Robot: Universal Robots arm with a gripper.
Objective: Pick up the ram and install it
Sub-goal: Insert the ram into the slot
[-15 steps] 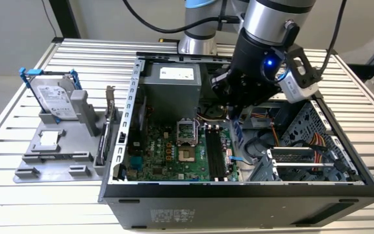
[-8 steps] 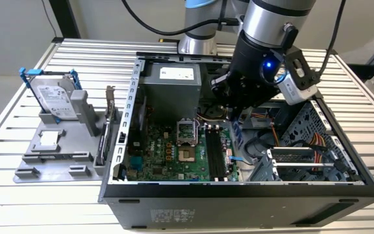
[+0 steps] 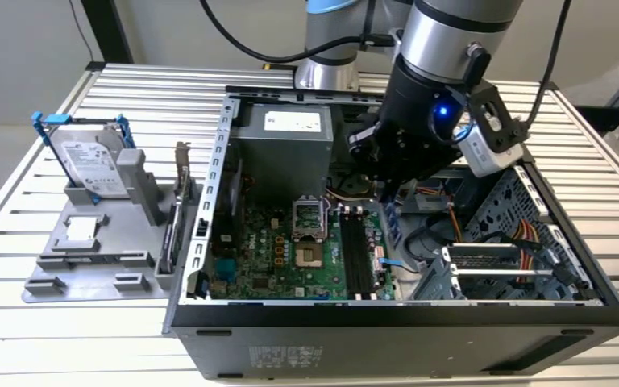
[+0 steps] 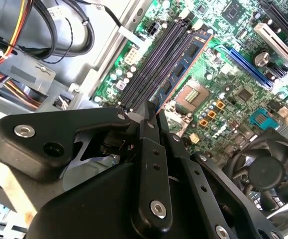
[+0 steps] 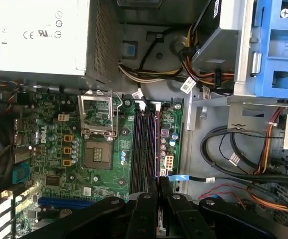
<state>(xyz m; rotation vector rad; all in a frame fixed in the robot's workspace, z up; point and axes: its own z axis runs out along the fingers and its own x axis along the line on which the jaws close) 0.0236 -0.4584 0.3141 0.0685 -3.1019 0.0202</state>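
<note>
Exterior view first: the arm reached down into the open computer case, which lay on its side on the slatted surface. The gripper was low inside the case, over the right part of the green motherboard, near the cables and the drive cage. To the exterior view's left of the case, well apart from it, a silver hard drive in a blue frame stood in a grey holder.

In the second wrist view the gripper had its two black fingers drawn together, clamped on one end of the ram. The ram was a thin blue stick with dark chips, and it stood on its edge along the long black slots, parallel to them.

In the first wrist view the ram showed edge-on, as a thin line running from the gripper beside the slots. I could not tell whether it was already seated in a slot or was just above it.
</note>
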